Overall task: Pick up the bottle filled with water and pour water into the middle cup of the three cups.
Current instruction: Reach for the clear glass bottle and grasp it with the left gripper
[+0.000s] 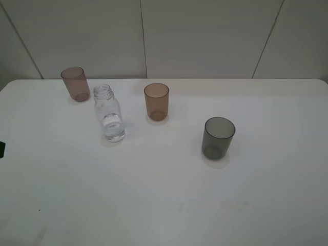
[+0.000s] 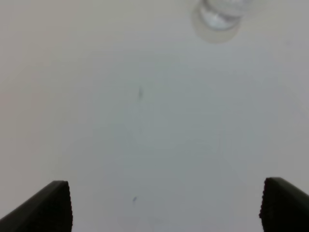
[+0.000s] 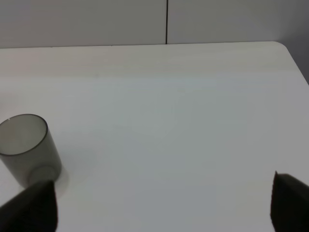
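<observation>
**Bottle [image 1: 109, 114] stands free on the table [image 1: 169, 205], both hands wide and empty**

I see the white table carrying everything, with plenty of bare surface on the camera's side. The bottle stands upright and uncapped, left of centre in the high view, with water showing in its lower part. Behind it and to the left is the mauve-pink cup [image 1: 75, 84], close by. The middle cup [image 1: 156, 101], amber, stands near on its right. The dark grey cup [image 1: 219, 137] is well apart, further right and nearer the camera. All three are upright and look empty to me.

My left hand [image 2: 166, 207] has its fingers spread far apart with nothing between them. Its wrist view catches only the bottle's base at the far edge, so it is well short of a grasp. My right hand [image 3: 160, 205] is likewise spread and empty, with the grey cup just ahead of one finger.

Nothing of the task is done, as I judge it; the reach for the bottle comes first. My worry is the open neck: an off-centre approach could nudge the clear, rounded body and tip water onto the table. The pink cup sits close enough that a wide finger may clip it. At the pour, tipping that wide mouth too fast could overshoot the amber rim, or the neck could push the light tumbler over.
</observation>
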`<control>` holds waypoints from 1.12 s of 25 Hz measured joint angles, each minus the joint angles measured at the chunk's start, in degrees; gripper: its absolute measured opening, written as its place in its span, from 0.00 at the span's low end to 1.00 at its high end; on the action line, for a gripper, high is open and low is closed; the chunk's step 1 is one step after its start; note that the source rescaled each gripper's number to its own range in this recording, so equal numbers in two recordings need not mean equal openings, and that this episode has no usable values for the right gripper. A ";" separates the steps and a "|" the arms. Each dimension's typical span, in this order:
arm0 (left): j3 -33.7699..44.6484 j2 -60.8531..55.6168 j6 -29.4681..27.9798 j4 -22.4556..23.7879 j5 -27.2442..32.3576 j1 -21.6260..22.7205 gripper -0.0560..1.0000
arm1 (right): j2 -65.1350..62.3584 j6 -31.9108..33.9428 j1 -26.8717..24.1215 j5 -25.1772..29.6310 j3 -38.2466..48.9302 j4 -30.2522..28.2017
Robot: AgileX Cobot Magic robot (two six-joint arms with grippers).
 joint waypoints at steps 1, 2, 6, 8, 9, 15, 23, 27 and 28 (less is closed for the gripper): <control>-0.02 1.50 1.85 -1.69 -2.95 0.00 1.00 | 0.00 0.00 0.00 0.00 0.00 0.00; -0.02 2.83 3.78 -2.48 -5.75 0.00 1.00 | 0.00 0.00 0.00 0.00 0.00 0.00; 0.06 7.39 9.07 -2.94 -16.09 0.00 1.00 | 0.00 0.00 0.00 0.00 0.00 0.00; 0.90 9.12 10.85 -2.94 -21.86 0.00 1.00 | 0.00 0.00 0.00 0.00 0.00 0.00; 1.77 9.95 11.28 -2.99 -24.42 0.00 1.00 | 0.00 0.00 0.00 0.00 0.00 0.00; 11.21 13.58 12.28 -2.99 -41.08 -4.92 1.00 | 0.00 0.00 0.00 0.00 0.00 0.00; 18.21 20.99 11.27 -2.88 -64.16 -16.93 1.00 | 0.00 0.00 0.00 0.00 0.00 0.00; 20.51 29.27 4.84 -2.24 -76.91 -17.25 1.00 | 0.00 0.00 0.00 0.00 0.00 0.00; 20.85 31.21 3.22 -1.25 -79.85 -17.25 1.00 | 0.00 0.00 0.00 0.00 0.00 0.00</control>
